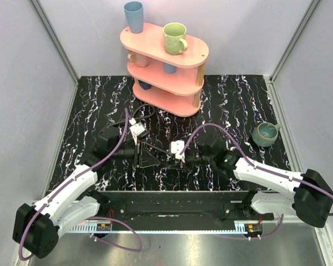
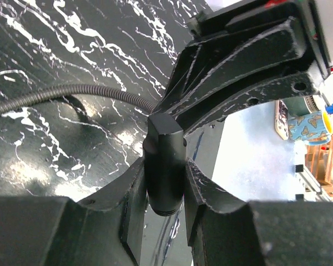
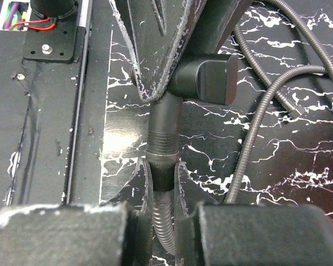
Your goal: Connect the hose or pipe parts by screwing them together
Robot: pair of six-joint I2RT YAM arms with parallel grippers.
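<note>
In the left wrist view my left gripper (image 2: 164,174) is shut on a short black pipe fitting (image 2: 164,160), threaded end away from the camera. A ribbed black hose (image 2: 66,95) lies on the table behind it. My right gripper (image 3: 164,172) is shut on the knurled nut (image 3: 164,166) at the end of a ribbed hose (image 3: 165,221). The nut sits against the fitting's threaded stem (image 3: 165,133), in line with it. From above, the left gripper (image 1: 149,155) and right gripper (image 1: 172,157) meet tip to tip at mid-table.
Loose hose loops (image 3: 266,105) curve over the marbled table (image 1: 233,94) to the right of the joint and behind the left gripper (image 1: 108,136). A pink three-tier shelf (image 1: 155,47) with mugs stands at the back. A teal mug (image 1: 265,134) sits at the right.
</note>
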